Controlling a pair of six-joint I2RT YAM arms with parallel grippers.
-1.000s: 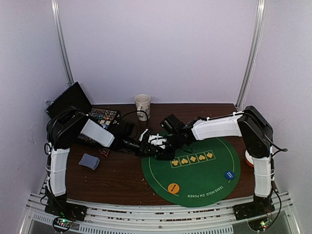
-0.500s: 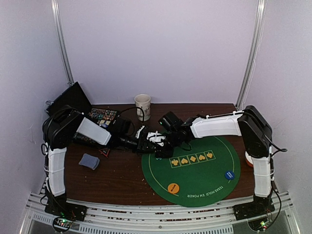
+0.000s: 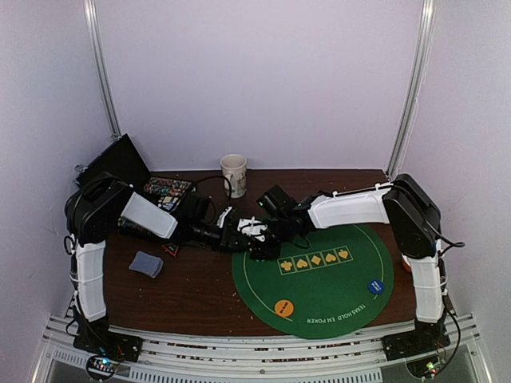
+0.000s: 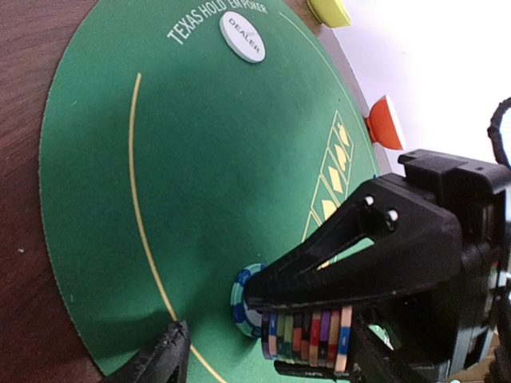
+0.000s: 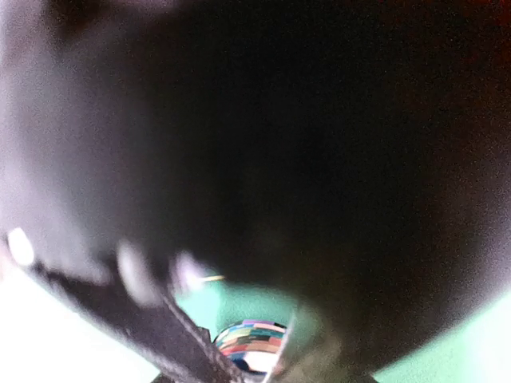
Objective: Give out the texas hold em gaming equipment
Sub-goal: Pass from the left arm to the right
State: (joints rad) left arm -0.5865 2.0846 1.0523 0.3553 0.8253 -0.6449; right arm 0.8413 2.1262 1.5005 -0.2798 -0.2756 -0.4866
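Note:
In the left wrist view a sideways stack of striped poker chips (image 4: 311, 335) is clamped between the black fingers of my right gripper (image 4: 319, 331), just above the green poker mat (image 4: 184, 159). A blue-and-white chip (image 4: 242, 302) forms its near end. My left gripper (image 4: 267, 367) stands open around that stack, with one fingertip (image 4: 160, 363) well clear of it. From above, the two grippers meet at the mat's left edge, left gripper (image 3: 237, 237) and right gripper (image 3: 257, 243). The right wrist view is dark and blurred, showing only the chip stack (image 5: 251, 343).
A white dealer disc (image 4: 242, 36) lies on the mat's far side. An orange disc (image 3: 284, 307) and a blue disc (image 3: 375, 286) lie near its front. A grey-blue card deck (image 3: 146, 264), a chip tray (image 3: 168, 191) and a beige mug (image 3: 234, 171) stand to the left and behind.
Both grippers, still together at the chip stack, have shifted a little to the left. The left gripper's jaws stand wider than a second ago.

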